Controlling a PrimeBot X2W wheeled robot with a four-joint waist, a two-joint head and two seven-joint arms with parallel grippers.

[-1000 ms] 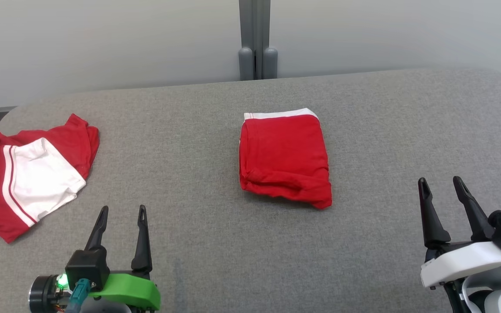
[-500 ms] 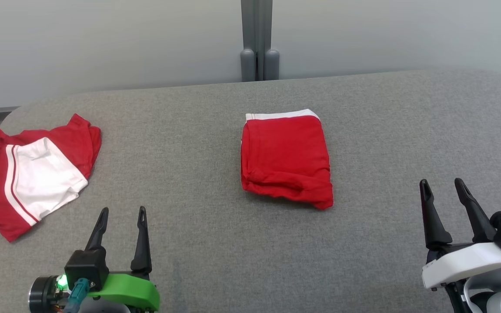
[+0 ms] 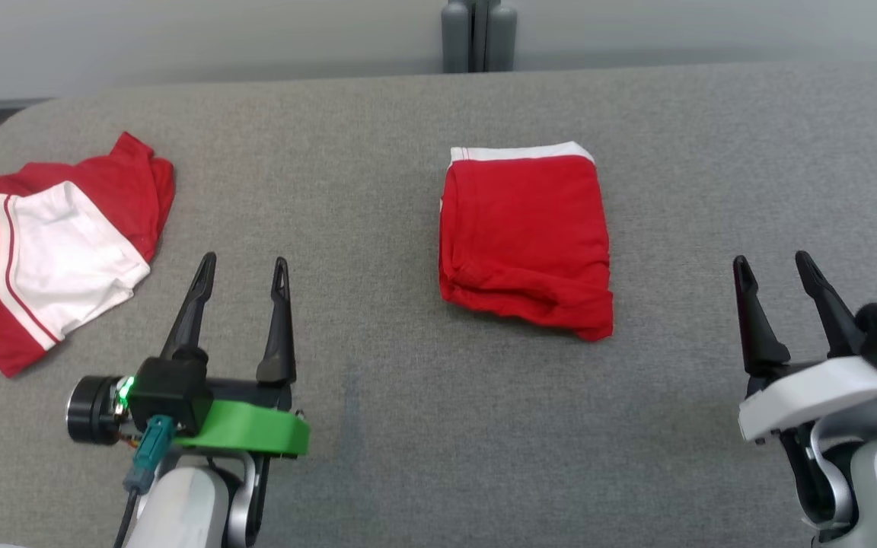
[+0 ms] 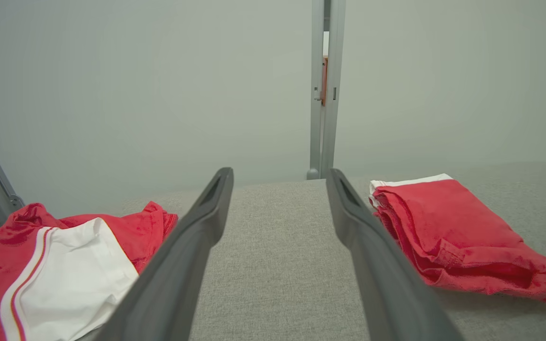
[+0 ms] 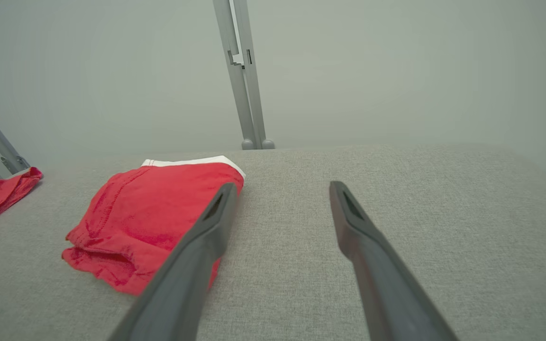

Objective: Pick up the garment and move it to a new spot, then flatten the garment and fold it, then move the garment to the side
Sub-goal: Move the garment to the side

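The folded red garment point(image 3: 526, 236) lies in the middle of the tabletop point(image 3: 408, 426), and I am just starting, with the pick-up, flattening and folding still ahead. My left claw point(image 3: 244, 262) and right claw point(image 3: 772, 260) hover low on either side of it, clear of it, fingers apart and empty, pointing forward. A crumpled red-and-white garment point(image 3: 50, 243) lies far left.

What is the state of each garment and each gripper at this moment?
Folded red garment: folded into a compact rectangle, lying at the centre, nothing touching it.
Red and white garment: crumpled, not folded, lying at the left edge.
Left gripper: open, empty, apart from both garments.
Right gripper: open, empty, apart from both garments.
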